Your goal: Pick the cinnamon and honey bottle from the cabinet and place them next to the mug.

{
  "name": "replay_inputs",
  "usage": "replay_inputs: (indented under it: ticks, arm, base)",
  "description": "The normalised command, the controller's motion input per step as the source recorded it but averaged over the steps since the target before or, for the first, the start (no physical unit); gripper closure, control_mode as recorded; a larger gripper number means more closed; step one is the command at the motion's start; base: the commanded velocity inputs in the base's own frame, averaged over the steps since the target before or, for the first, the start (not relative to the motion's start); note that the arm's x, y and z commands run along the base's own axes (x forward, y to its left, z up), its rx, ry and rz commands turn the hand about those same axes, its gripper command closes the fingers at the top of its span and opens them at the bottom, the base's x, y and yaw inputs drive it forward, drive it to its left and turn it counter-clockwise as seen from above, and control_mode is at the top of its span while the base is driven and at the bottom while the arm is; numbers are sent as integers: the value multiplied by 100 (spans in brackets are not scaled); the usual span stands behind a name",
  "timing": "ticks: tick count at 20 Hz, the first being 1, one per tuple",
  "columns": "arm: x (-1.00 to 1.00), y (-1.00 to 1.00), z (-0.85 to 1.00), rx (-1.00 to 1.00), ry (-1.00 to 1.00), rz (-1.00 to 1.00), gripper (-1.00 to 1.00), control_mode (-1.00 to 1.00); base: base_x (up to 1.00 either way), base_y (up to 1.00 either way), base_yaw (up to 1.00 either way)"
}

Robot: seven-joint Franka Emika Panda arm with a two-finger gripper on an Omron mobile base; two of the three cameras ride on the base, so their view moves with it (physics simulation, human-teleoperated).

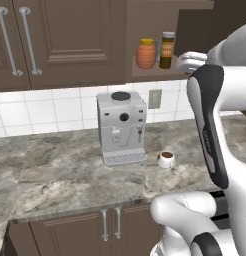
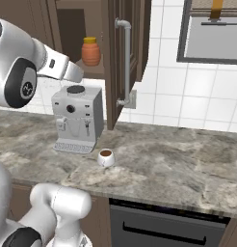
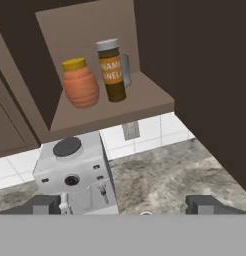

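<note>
You had the tool (image 3: pixel 123 206) raised in front of the cabinet (image 1: pixel 70 45), its two fingertips (image 3: pixel 45 204) spread wide apart with nothing between them. The honey bottle (image 3: pixel 80 83) and the cinnamon (image 3: pixel 111 70) stood upright just beside each other on the shelf of the open niche, the honey bottle on the left in the hand view. That view also gave you a plain grey cup (image 3: pixel 125 69) tucked behind the cinnamon, which the left base view barely showed. From the right base view you saw the honey bottle (image 2: pixel 91 51) but not the cinnamon, since an open cabinet door (image 2: pixel 121 58) blocked that side of the niche. The left base view showed both jars and the hand close to the right of them. Below, the mug (image 1: pixel 166 159) sat on the counter (image 1: pixel 60 175) just right of the coffee machine (image 1: pixel 122 127), well apart from the jars.
</note>
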Motion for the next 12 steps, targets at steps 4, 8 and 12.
replay_inputs:
  ticks: [4, 8, 12]
  arm:
    - [26, -11, 1, 3, 0, 13, -100, -100]
    - [44, -27, 8, 3, 1, 21, -100, -100]
    - [44, -15, 0, 0, 6, 13, -100, -100]
  base:
    - [0, 0, 0]
    - [0, 0, 0]
    - [0, 0, 0]
